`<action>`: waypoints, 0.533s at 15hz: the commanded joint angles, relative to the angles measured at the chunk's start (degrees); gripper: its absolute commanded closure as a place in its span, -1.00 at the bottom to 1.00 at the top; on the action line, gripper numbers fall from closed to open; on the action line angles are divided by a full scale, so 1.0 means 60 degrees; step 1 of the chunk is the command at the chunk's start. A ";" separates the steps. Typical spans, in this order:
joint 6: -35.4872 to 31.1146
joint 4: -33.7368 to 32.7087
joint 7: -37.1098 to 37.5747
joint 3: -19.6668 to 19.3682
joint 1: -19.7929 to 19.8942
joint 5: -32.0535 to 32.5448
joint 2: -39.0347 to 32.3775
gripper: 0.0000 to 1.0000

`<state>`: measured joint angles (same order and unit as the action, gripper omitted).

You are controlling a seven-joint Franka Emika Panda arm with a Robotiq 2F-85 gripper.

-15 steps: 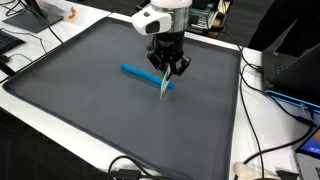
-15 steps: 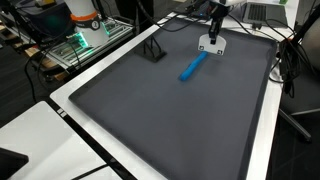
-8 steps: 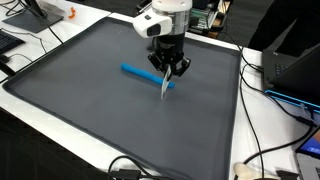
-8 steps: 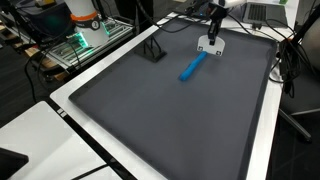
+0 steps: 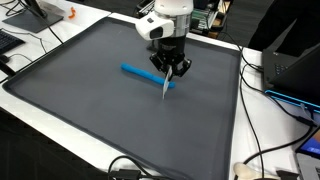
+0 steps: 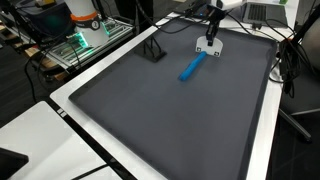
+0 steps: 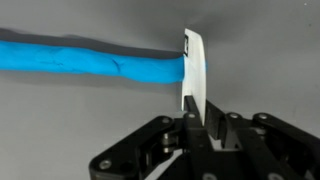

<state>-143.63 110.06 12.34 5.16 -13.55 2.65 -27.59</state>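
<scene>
While the claw (image 7: 203, 118) is pinching a thin white blade (image 7: 194, 68) between its fingers, the jaws are sitting nearly all the way closed, with only the blade's thickness parting them. In the wrist view the blade is standing on edge and running straight out from the fingertips, a small dark mark showing near its far end. That far end is meeting one end of a blue roll (image 7: 90, 58), which is lying flat on the grey mat (image 7: 80, 125) and stretching away to the left of that view; whether the blade is pressing into the roll or only touching it cannot be told.

In both exterior views the claw (image 5: 170, 68) is hanging tips-down over the mat (image 5: 70, 90), toward its far side, with the blade (image 5: 165, 87) pointing down at the roll's end. The roll (image 5: 145, 74) is lying at a slant on the mat's surface. Seen from across the table, the blade (image 6: 209, 46) is showing as a pale patch beneath the claw (image 6: 213, 32), and the roll (image 6: 193, 66) is reaching from it toward the mat's middle (image 6: 150, 120).

A small black stand (image 6: 153, 50) is resting on the mat, well apart from the roll. Cables (image 5: 130, 168) are trailing along the white table edge (image 5: 255, 130) beside the mat.
</scene>
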 commanded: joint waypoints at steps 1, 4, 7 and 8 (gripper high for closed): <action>-0.0366 0.0476 0.0081 -0.0098 -0.0125 0.0168 -0.0098 0.96; -0.0303 0.0629 0.0048 -0.0089 -0.0101 0.0149 0.0007 0.96; -0.0053 0.0770 -0.0007 -0.0051 -0.0045 0.0069 0.0107 0.96; 0.0042 0.0805 -0.0017 -0.0045 -0.0025 0.0044 0.0130 0.96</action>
<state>-144.87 111.10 12.30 5.13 -13.57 2.77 -27.23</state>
